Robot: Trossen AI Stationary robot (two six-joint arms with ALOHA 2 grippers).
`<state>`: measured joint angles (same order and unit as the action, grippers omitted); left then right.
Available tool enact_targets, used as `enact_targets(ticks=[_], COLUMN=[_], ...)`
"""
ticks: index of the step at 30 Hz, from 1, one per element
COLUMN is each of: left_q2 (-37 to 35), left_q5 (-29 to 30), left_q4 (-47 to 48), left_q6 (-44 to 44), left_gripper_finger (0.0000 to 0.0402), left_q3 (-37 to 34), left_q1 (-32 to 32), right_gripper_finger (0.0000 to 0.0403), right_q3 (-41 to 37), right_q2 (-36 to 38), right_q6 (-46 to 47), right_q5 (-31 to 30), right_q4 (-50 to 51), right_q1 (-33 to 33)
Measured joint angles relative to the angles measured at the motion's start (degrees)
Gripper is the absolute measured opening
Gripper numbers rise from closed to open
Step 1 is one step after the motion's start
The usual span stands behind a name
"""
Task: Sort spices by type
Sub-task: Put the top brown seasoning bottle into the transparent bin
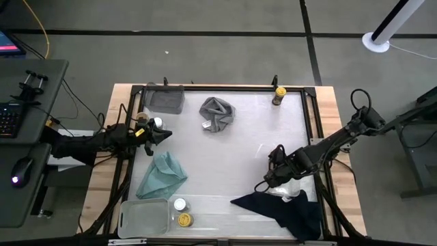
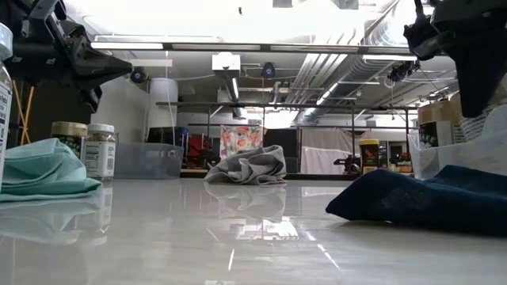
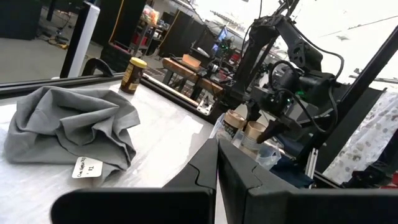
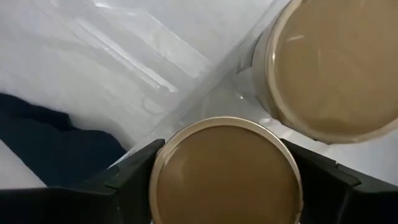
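- The right gripper point(image 4: 227, 180) has a dark finger point(image 4: 121, 177) on each side of a tan-topped jar point(image 4: 227, 171), not closed on it; a second tan-topped jar point(image 4: 333, 65) stands just beside it in a clear tray point(image 4: 155, 68).
- In the high view the right gripper point(image 1: 276, 174) hangs over that clear tray point(image 1: 295, 188) at the table's front right, with the navy cloth point(image 1: 290, 208) lying against the tray (part of the cloth is under the arm).
- At the front edge, a second clear tray point(image 1: 140, 219) sits at the left; a white-capped jar point(image 1: 179, 204) and a yellow-capped jar point(image 1: 184, 219) stand just beside it, close together.
- The teal cloth point(image 1: 160, 174) lies crumpled between that tray and the left gripper point(image 1: 164, 134).
- The left gripper is held above the table at the left side, its fingers point(image 3: 205, 171) pressed together on nothing.
- Two jars point(image 2: 85, 149) stand just beside it near the left edge, one with a white cap and one with a tan top.
- The grey cloth point(image 1: 217, 113) lies toward the rear centre, well apart from both grippers.
- A grey tray point(image 1: 164, 99) sits at the rear left corner; a yellow-capped dark jar point(image 1: 278, 94) stands alone at the rear right.
- The table point(image 1: 232, 157) has a glossy white top with a dark frame and wooden edging.
- Beyond it, the low view shows a workshop with ceiling ducts and shelving.
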<state>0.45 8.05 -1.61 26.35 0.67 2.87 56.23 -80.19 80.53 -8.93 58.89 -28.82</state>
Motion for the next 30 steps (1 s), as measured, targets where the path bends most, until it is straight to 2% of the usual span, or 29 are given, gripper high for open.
enact_targets(ticks=[6, 10, 14, 24, 30], left_q2=[0.0, 0.0, 0.0, 0.0, 0.0], left_q5=[0.0, 0.0, 0.0, 0.0, 0.0], left_q4=[0.0, 0.0, 0.0, 0.0, 0.0], left_q6=[0.0, 0.0, 0.0, 0.0, 0.0], left_gripper_finger=[0.0001, 0.0001, 0.0001, 0.0001, 0.0001], left_q3=[0.0, 0.0, 0.0, 0.0, 0.0], left_q1=[0.0, 0.0, 0.0, 0.0, 0.0], right_gripper_finger=[0.0287, 0.0287, 0.0287, 0.0289, 0.0324], right_q3=[0.0, 0.0, 0.0, 0.0, 0.3], right_q2=[0.0, 0.0, 0.0, 0.0, 0.0], right_q6=[-1.0, -1.1, -5.2, -12.7, -16.1], right_q5=[-2.3, -6.7, -10.5, -10.2, -8.0], right_q4=[0.0, -1.5, -3.1, -3.1, -3.2], right_q1=[0.0, 0.0, -0.1, -0.1, -0.2])
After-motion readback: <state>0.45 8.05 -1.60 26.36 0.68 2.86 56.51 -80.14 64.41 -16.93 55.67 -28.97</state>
